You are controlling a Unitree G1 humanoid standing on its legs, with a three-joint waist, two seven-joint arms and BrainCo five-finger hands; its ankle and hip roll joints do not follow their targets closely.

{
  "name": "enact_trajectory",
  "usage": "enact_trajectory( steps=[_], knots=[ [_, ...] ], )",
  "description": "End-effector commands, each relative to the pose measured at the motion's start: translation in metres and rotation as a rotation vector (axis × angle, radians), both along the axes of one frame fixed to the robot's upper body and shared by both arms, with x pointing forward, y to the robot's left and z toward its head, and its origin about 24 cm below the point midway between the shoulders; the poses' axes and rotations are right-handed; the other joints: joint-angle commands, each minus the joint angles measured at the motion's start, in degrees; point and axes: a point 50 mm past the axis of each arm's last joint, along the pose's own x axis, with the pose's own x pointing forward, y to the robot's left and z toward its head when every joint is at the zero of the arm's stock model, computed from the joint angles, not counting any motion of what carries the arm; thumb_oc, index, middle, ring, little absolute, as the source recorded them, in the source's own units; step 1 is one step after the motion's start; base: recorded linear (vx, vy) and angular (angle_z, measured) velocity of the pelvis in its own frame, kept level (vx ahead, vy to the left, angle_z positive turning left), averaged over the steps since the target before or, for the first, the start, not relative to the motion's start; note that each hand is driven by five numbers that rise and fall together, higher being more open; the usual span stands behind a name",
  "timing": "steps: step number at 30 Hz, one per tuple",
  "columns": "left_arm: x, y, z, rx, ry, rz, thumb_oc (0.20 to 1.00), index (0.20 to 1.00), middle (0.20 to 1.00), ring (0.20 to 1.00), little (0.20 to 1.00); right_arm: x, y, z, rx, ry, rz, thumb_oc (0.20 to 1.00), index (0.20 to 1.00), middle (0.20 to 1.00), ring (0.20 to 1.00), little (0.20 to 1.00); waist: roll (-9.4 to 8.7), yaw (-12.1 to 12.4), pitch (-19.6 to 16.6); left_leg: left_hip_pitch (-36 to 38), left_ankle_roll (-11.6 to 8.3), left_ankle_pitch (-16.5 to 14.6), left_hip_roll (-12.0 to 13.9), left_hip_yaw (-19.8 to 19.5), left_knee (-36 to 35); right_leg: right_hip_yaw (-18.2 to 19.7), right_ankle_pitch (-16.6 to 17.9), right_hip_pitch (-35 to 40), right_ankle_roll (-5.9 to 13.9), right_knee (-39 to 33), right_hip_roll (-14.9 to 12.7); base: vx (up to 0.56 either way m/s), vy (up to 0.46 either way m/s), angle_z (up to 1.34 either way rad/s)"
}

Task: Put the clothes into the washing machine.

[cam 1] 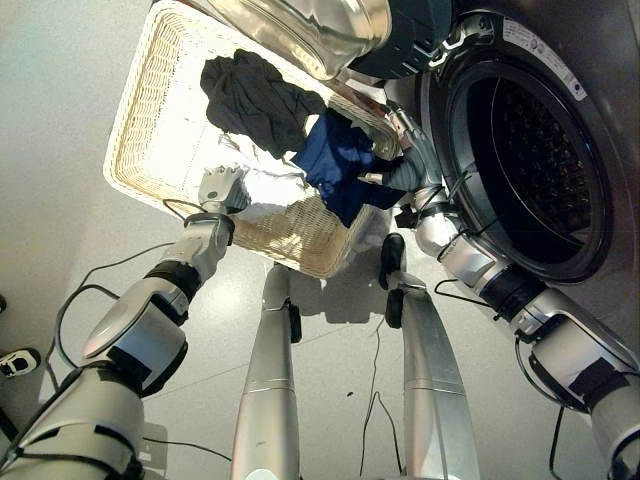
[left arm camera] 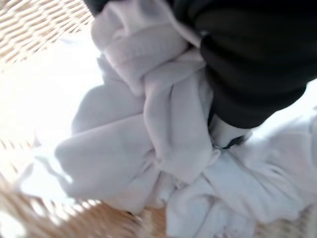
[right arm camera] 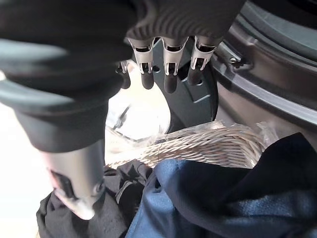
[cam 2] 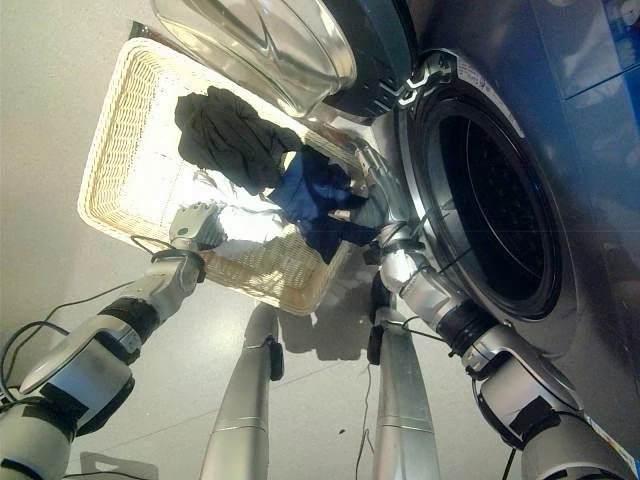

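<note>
A wicker basket stands on the floor left of the washing machine's open drum. In it lie a dark grey garment, a white garment and a navy garment bunched against the rim nearest the machine. My right hand rests against the navy garment at that rim, its fingers straight and pointing at the door. My left hand hovers at the basket's near rim over the white garment, fingers closed and gripping it.
The machine's round glass door hangs open above the basket's far right corner. The basket's right rim sits close against the machine's front. A person's shoe shows on the grey floor at the far left.
</note>
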Motion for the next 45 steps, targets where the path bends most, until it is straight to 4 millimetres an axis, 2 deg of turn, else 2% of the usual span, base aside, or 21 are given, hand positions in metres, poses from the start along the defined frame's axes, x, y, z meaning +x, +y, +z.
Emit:
enact_trajectory(
  steps=[1, 4, 7, 13, 16, 21, 28, 32, 35, 40, 45],
  knots=[
    [-0.007, 0.001, -0.015, -0.363, -0.073, 0.009, 0.200, 0.200, 0.200, 0.200, 0.200, -0.015, 0.006, 0.017, 0.188, -0.073, 0.134, 1.000, 1.000, 1.000, 1.000, 1.000, -0.88, 0.0, -0.5, 0.4, 2.91, -5.1, -4.5, 4.5, 5.2, -2.2, 16.2, 5.1, 4.30, -20.5, 3.8, 0.00, 0.000, 0.00],
    [-0.013, -0.002, -0.004, -0.644, -0.213, -0.062, 0.200, 0.200, 0.200, 0.200, 0.200, -0.020, -0.002, 0.013, 0.285, -0.073, 0.145, 1.000, 1.000, 1.000, 1.000, 1.000, -0.57, 0.6, -0.5, 0.3, 2.96, -5.3, -4.7, 4.2, 5.2, -2.4, 15.8, 4.9, 4.28, -20.1, 3.7, 0.00, -0.021, -0.01],
    [-0.023, -0.014, 0.001, -0.871, -0.333, -0.188, 0.200, 0.200, 0.200, 0.200, 0.200, -0.025, -0.008, 0.009, 0.377, -0.066, 0.161, 1.000, 1.000, 1.000, 1.000, 1.000, -0.37, 1.1, -0.5, 0.1, 3.30, -5.8, -5.0, 3.8, 5.3, -2.6, 15.4, 4.6, 4.21, -19.6, 3.8, 0.00, -0.038, 0.00],
    [-0.048, -0.037, 0.011, -1.069, -0.527, -0.419, 0.200, 0.200, 0.200, 0.200, 0.200, -0.032, -0.014, -0.001, 0.558, 0.017, 0.275, 1.000, 1.000, 1.000, 1.000, 1.000, -0.31, 2.2, -0.5, -0.3, 3.75, -6.4, -5.0, 3.2, 5.3, -3.2, 14.6, 4.2, 4.05, -18.6, 4.0, -0.01, -0.018, -0.01],
    [-0.057, -0.048, 0.021, -1.061, -0.587, -0.528, 0.200, 0.200, 0.200, 0.200, 0.200, -0.033, -0.013, -0.006, 0.651, 0.097, 0.375, 1.000, 1.000, 1.000, 1.000, 1.000, -0.37, 2.3, -0.5, -0.3, 3.89, -6.6, -5.1, 3.0, 5.3, -3.4, 14.5, 4.2, 4.01, -18.4, 4.0, 0.00, 0.000, 0.00],
    [-0.070, -0.069, 0.046, -0.978, -0.649, -0.709, 0.200, 0.200, 0.200, 0.200, 0.200, -0.037, -0.004, -0.011, 0.687, 0.177, 0.503, 1.000, 1.000, 1.000, 1.000, 1.000, -0.34, 2.6, -0.5, -0.3, 4.05, -6.6, -5.3, 2.7, 5.1, -3.8, 14.6, 4.2, 4.04, -18.6, 3.6, 0.00, 0.000, 0.00],
    [-0.087, -0.095, 0.077, -0.714, -0.716, -0.834, 0.200, 0.200, 0.200, 0.200, 0.200, -0.047, 0.018, -0.013, 0.649, 0.326, 0.744, 1.000, 1.000, 1.000, 1.000, 1.000, -0.42, 2.7, -0.5, -0.2, 4.30, -6.5, -5.9, 2.2, 5.0, -4.3, 14.8, 4.4, 4.25, -18.9, 3.3, 0.00, 0.000, 0.00],
    [-0.090, -0.104, 0.086, -0.651, -0.712, -0.883, 0.200, 0.200, 0.200, 0.200, 0.200, -0.051, 0.030, -0.014, 0.627, 0.413, 0.843, 1.000, 1.000, 1.000, 1.000, 1.000, -0.60, 2.7, -0.5, 0.0, 4.33, -6.3, -6.0, 2.0, 5.0, -4.5, 15.0, 4.7, 4.31, -19.1, 3.2, 0.00, 0.000, 0.00],
    [-0.092, -0.114, 0.092, -0.673, -0.664, -0.959, 0.200, 0.200, 0.200, 0.200, 0.200, -0.055, 0.044, -0.016, 0.585, 0.485, 0.938, 1.000, 1.000, 1.000, 1.000, 1.000, -0.75, 2.7, -0.5, 0.0, 4.30, -6.2, -6.1, 2.1, 5.1, -4.6, 15.2, 4.7, 4.38, -19.2, 3.2, 0.00, -0.010, 0.01],
    [-0.089, -0.123, 0.092, -0.626, -0.622, -0.965, 0.200, 0.200, 0.200, 0.200, 0.200, -0.058, 0.055, -0.014, 0.605, 0.538, 1.024, 1.000, 1.000, 1.000, 1.000, 1.000, -0.74, 2.8, -0.5, 0.0, 4.23, -6.2, -6.3, 2.0, 5.2, -4.9, 15.3, 4.7, 4.46, -19.4, 3.1, 0.00, 0.000, 0.00],
    [-0.087, -0.123, 0.090, -0.604, -0.614, -0.941, 0.200, 0.200, 0.200, 0.200, 0.200, -0.063, 0.063, -0.013, 0.652, 0.597, 1.158, 1.000, 1.000, 1.000, 1.000, 1.000, -0.53, 2.7, -0.5, 0.0, 4.16, -6.1, -6.5, 2.0, 5.2, -4.9, 15.5, 4.9, 4.45, -19.7, 3.1, 0.00, 0.000, 0.00]
  ],
)
